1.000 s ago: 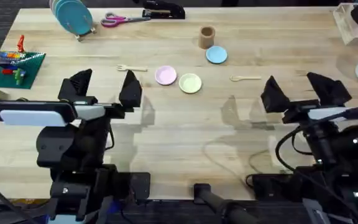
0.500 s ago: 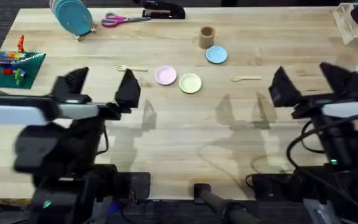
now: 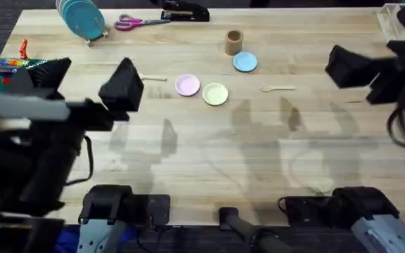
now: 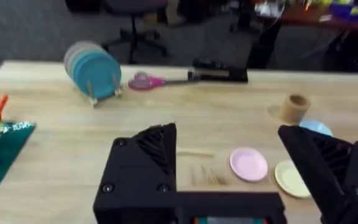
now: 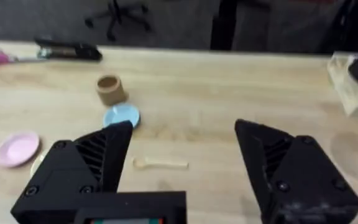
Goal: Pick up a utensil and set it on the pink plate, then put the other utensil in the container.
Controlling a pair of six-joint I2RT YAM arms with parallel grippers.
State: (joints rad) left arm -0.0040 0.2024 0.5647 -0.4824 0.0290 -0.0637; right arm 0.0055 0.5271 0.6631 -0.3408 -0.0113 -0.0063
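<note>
Pink plate (image 3: 187,86) mid-table, wooden fork (image 3: 151,77) just left of it, partly behind the raised left gripper (image 3: 90,81) with fingers spread, yellow-green plate (image 3: 215,93) just off its right edge, wooden spoon (image 3: 278,88) farther right, brown cup (image 3: 233,41) behind, right gripper (image 3: 371,67) agape, empty

I note the bench (image 3: 209,154) is pale wood, smooth, with a matt grain. The fork (image 4: 194,152) and spoon (image 5: 160,163) look like unfinished pale wood. The pink plate (image 3: 187,86) appears smooth plastic, the container (image 3: 233,41) matt brown cardboard or wood.
</note>
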